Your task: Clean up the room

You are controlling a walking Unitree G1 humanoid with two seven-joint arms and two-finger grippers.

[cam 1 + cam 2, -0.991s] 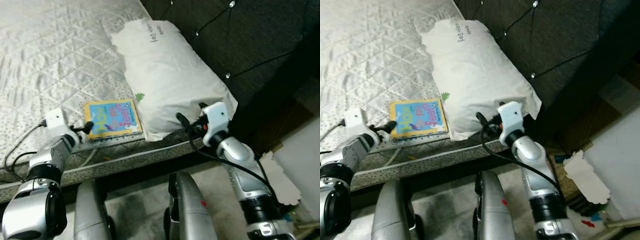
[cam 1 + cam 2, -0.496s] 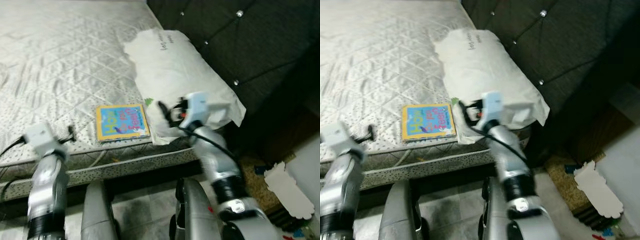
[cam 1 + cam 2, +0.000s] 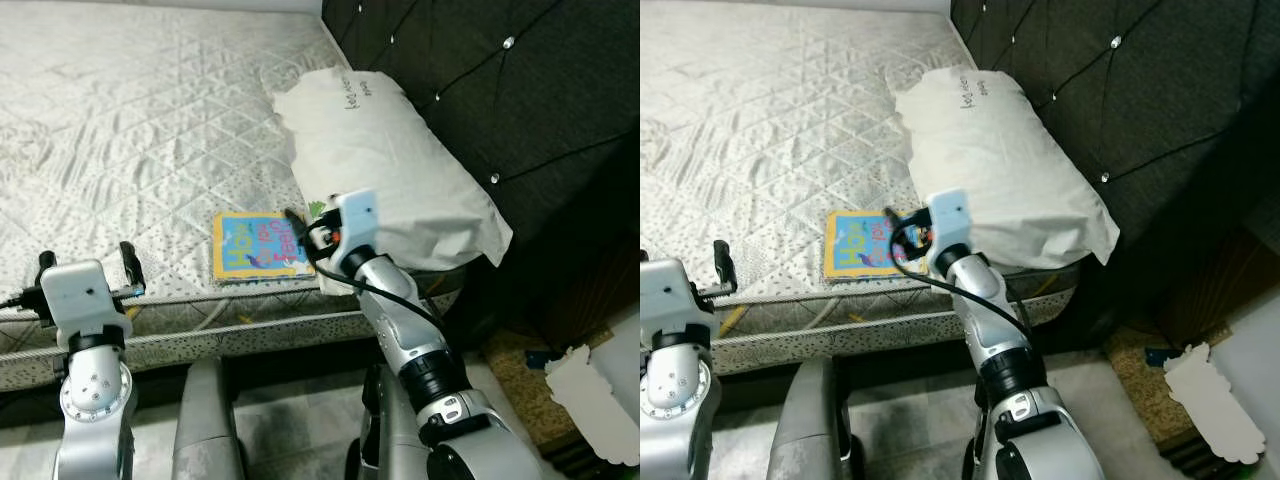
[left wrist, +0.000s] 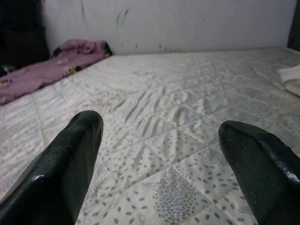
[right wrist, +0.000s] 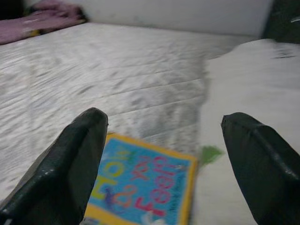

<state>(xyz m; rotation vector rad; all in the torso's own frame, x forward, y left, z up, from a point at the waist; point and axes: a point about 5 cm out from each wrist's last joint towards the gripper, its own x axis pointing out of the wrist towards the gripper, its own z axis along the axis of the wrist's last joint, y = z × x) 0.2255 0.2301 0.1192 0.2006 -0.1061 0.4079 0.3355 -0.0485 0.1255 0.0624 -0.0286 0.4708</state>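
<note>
Your right claw (image 5: 161, 154) hovers spread over the book (image 3: 257, 247), untouched near the bed's (image 3: 120, 120) front edge beside the pillow (image 3: 400, 170); left claw (image 4: 159, 159) spread, seemingly idle; tidying barely begun.

A home bedroom: quilted white mattress (image 3: 150, 130), white pillow (image 3: 400, 170) against a dark tufted headboard (image 3: 480, 90) on the right, purple bedding (image 4: 51, 65) heaped far off.

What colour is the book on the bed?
The book is blue with a yellow border, clearest in the right wrist view.
</note>
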